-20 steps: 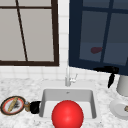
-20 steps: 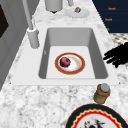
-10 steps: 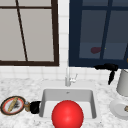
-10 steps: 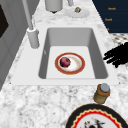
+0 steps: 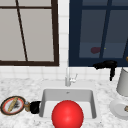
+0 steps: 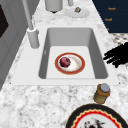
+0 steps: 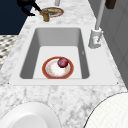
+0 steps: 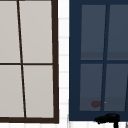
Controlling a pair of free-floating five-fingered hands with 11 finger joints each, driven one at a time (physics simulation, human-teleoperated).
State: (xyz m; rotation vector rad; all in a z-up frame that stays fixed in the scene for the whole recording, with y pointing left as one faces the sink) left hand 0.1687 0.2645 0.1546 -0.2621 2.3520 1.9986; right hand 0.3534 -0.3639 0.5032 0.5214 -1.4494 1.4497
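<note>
Sink basin (image 7: 30, 53) fills the centre of the frame. On its floor, lower centre: a red-rimmed plate (image 7: 50, 72) carrying a dark red round fruit (image 7: 62, 62) at its upper right edge. Faucet (image 7: 96, 35) stands at right. Upper left: a black hand (image 7: 26, 5), fingers spread, just beside a small jar (image 7: 45, 15) and a patterned plate (image 7: 55, 11).

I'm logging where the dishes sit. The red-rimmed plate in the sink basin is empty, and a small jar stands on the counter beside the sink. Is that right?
Not quite: the red-rimmed plate is not empty; a dark red ball lies on it, as the left side view shows. It does sit in the sink basin, and the small jar stands on the counter beside it.
</note>
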